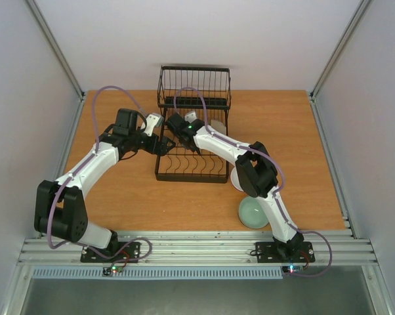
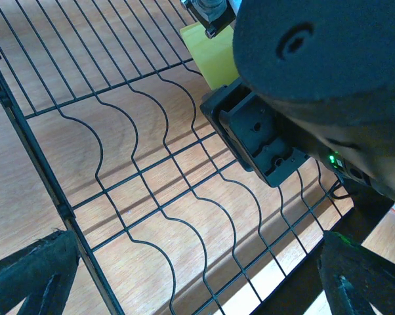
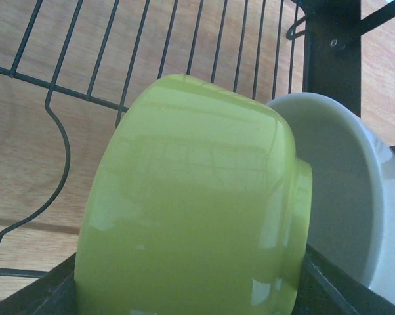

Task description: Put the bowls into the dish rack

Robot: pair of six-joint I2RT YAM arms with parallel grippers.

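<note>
The yellow-green bowl is glazed ceramic: stiff, slick and chippable, and probably weighty for its size. The right end effector pinches it from rim to foot, tipped on edge over the base wires of the dish rack. Keep that hold firm, because gloss like this may slide between the pads. A white bowl stands in the rack close against it; you cannot tell whether they touch, so ease it down rather than knock china on china.

Your left end effector is spread and empty, well above the rack, with the right wrist right in front of it. On the counter beside the right arm sit a celadon bowl and a pale bowl half hidden under the elbow
</note>
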